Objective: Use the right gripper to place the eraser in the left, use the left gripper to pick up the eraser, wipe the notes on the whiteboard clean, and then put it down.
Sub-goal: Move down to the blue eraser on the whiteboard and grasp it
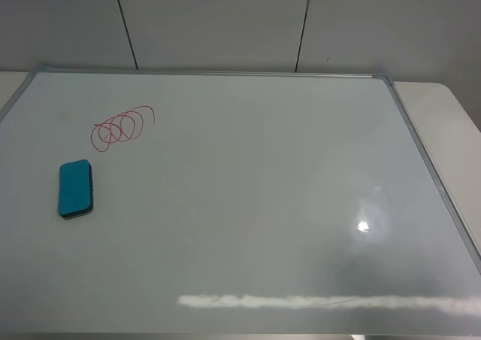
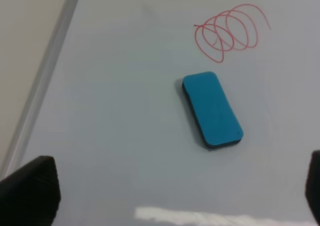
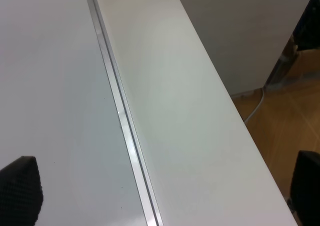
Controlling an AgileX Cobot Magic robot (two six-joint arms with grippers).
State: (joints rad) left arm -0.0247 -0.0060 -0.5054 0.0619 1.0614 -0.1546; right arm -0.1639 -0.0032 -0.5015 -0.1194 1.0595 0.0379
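The eraser (image 1: 75, 189) is lying flat, teal side up, on the left part of the whiteboard (image 1: 263, 204), just on the near side of the notes (image 1: 122, 126) and apart from them. The left gripper (image 2: 172, 196) is hanging above the whiteboard close to the eraser, its fingers standing spread wide with nothing between them. The right gripper (image 3: 162, 191) is likewise gaping wide and gripping nothing, hanging over the whiteboard's right edge where it is lying on the white table (image 3: 190, 111).
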